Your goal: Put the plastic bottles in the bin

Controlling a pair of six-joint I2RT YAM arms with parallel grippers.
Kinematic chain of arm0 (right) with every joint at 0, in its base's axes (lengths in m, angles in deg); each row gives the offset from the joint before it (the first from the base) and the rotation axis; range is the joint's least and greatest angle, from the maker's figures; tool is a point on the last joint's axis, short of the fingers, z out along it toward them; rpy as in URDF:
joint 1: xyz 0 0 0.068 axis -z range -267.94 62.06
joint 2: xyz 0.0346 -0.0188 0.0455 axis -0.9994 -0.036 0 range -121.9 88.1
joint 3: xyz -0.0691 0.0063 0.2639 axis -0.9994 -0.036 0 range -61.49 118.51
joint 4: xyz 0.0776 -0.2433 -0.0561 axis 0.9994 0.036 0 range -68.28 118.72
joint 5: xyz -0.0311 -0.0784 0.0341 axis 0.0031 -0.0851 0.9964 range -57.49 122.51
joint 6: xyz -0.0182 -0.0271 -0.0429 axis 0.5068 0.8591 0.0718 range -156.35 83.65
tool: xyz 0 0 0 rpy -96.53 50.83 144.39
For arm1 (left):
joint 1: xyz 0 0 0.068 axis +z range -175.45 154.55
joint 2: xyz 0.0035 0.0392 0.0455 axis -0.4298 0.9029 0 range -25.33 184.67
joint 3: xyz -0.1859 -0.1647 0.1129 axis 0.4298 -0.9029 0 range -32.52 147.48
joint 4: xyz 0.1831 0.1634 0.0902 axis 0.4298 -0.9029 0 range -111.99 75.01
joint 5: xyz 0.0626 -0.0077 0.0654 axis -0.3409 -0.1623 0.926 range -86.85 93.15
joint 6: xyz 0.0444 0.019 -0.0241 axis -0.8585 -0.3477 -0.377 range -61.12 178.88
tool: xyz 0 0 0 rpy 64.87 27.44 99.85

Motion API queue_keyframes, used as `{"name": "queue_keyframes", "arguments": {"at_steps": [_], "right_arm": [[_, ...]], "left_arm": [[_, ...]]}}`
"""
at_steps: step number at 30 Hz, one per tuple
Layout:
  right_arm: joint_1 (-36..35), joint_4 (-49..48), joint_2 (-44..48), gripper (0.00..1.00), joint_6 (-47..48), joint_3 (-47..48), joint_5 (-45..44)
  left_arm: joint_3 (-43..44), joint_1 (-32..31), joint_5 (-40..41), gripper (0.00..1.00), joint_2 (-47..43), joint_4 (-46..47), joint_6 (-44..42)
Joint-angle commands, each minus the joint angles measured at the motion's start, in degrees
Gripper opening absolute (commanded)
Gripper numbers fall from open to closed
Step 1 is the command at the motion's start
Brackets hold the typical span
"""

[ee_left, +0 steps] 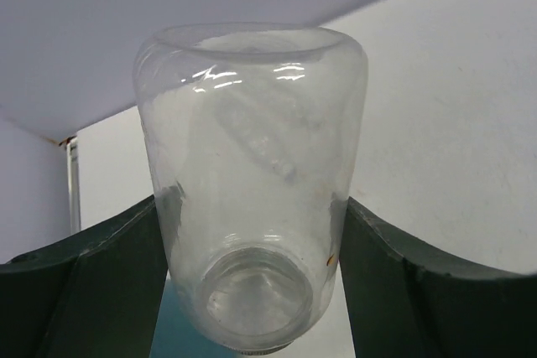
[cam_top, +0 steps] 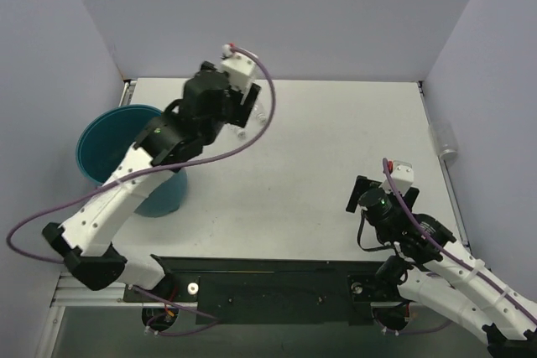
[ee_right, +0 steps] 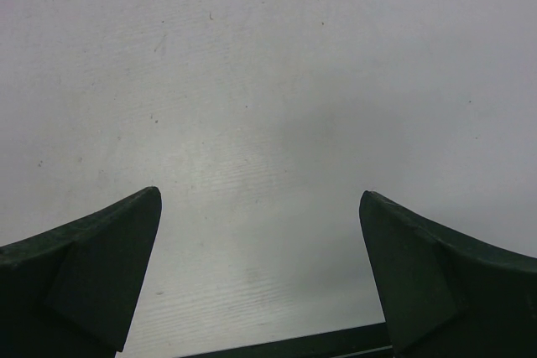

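- While the right claw [ee_right: 260, 199] hangs wide open, it holds nothing.
- The round teal-blue plastic bin [cam_top: 164, 197] stands at the left.
- Farther back, the left claw [ee_left: 252, 203] squeezes a small clear plastic bottle [ee_left: 252, 123], lifted beside the bin. Dropped now, it could miss.

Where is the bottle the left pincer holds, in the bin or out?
Out: the bottle is clamped in the left pincer over the table, clear of the bin.

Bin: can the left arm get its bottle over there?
Probably yes. The left gripper is shut on a clear bottle, and the bin stands close beside that arm with its top open. Nothing shows between them, so the arm would likely only need to swing back a little.
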Motion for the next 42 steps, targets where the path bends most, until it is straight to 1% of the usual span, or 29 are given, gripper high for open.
{"name": "queue_keyframes", "arguments": {"at_steps": [1, 2, 4, 6, 9, 11, 12, 15, 18, 21, 22, 24, 26, 27, 28, 29, 30, 31, 32, 33, 36, 37, 40, 41, 42], "right_arm": [[-0.3, -2.3, -2.6, 0.99, 1.1, -0.7, 0.0], [-0.3, -2.9, -2.9, 0.99, 1.2, -0.8, 0.3], [-0.3, -3.6, -3.8, 0.99, 1.2, -0.8, 1.0], [-0.3, -4.2, -4.1, 0.99, 1.2, -0.9, 1.4], [-0.3, -4.8, -4.3, 0.99, 1.5, -0.9, 1.7], [-0.3, -4.8, -4.4, 0.99, 1.9, -0.9, 1.6], [-0.3, -4.8, -4.4, 0.99, 2.0, -0.9, 1.5], [-0.3, -4.8, -4.7, 0.99, 2.3, -1.0, 1.5], [-0.3, -4.8, -4.2, 0.99, 1.8, -1.2, 1.7], [-0.3, -4.9, -3.8, 0.99, 1.2, -1.5, 2.2], [-0.3, -5.0, -3.9, 0.99, 1.2, -1.7, 2.4], [-0.4, -5.1, -4.3, 0.99, 1.3, -1.7, 2.4], [-0.3, -5.2, -4.7, 0.99, 1.4, -1.7, 2.4], [-0.3, -5.2, -4.8, 0.99, 1.2, -1.6, 2.4], [-0.4, -5.2, -4.8, 0.99, 1.2, -1.6, 2.4], [-0.4, -5.3, -4.8, 0.99, 1.0, -1.5, 2.4], [-0.4, -5.3, -4.5, 0.99, 0.8, -1.5, 2.4], [-0.5, -5.4, -4.4, 0.99, 0.5, -1.6, 2.3], [-0.4, -5.3, -4.1, 0.99, 0.3, -1.7, 2.3], [-0.5, -5.3, -4.0, 0.99, -0.1, -1.7, 2.3], [-0.6, -4.8, -3.3, 0.99, -0.8, -1.8, 2.7], [-0.6, -4.7, -3.0, 0.99, -1.0, -1.7, 2.5], [-0.7, -3.2, -2.3, 0.98, -2.0, -1.1, 2.1], [-0.6, -2.9, -1.7, 0.98, -2.2, -1.0, 1.8], [-0.6, -2.5, -1.4, 0.98, -2.4, -1.0, 1.7]], "left_arm": [[-4.8, 8.7, 9.3, 0.40, -8.0, 1.2, 11.5], [-5.7, 11.6, 10.3, 0.39, -10.6, 0.4, 12.6], [-9.4, 15.5, 12.0, 0.39, -15.3, 0.6, 15.3], [-13.7, 18.1, 14.0, 0.40, -19.0, 1.2, 16.8], [-17.9, 22.0, 16.9, 0.40, -21.8, -1.0, 20.0], [-20.2, 25.4, 17.0, 0.42, -23.4, -2.0, 20.3], [-21.2, 27.3, 16.3, 0.46, -24.0, -2.0, 20.4], [-22.5, 29.8, 15.4, 0.92, -24.5, -2.5, 21.1], [-22.5, 29.8, 15.0, 0.92, -23.6, -2.9, 21.4], [-21.5, 29.8, 17.2, 0.93, -22.3, -3.6, 23.0], [-19.9, 29.8, 18.1, 0.93, -21.0, -4.3, 23.9], [-16.6, 29.7, 17.0, 0.93, -19.0, -5.2, 25.4], [-12.6, 29.1, 12.6, 0.93, -16.5, -5.4, 27.7], [-10.4, 27.8, 8.9, 0.93, -14.4, -4.8, 28.1], [-8.8, 26.5, 8.6, 0.93, -13.2, -4.4, 27.5], [-5.6, 23.0, 11.2, 0.93, -9.7, -4.0, 26.9], [-3.9, 21.4, 13.0, 0.93, -7.9, -4.0, 25.2], [0.5, 18.4, 15.5, 0.93, -3.5, -5.1, 24.9], [2.6, 16.3, 16.1, 0.93, -1.6, -5.8, 24.5], [6.2, 15.8, 15.6, 0.93, 2.5, -6.4, 24.4], [12.1, 13.4, 14.3, 0.94, 10.2, -6.1, 24.5], [14.6, 13.1, 14.6, 0.94, 14.1, -6.2, 24.6], [20.3, 12.6, 14.3, 0.94, 21.6, -8.3, 27.3], [23.8, 12.5, 14.3, 0.94, 25.6, -9.0, 28.4], [25.1, 12.4, 14.6, 0.94, 27.3, -10.0, 29.4]]}}
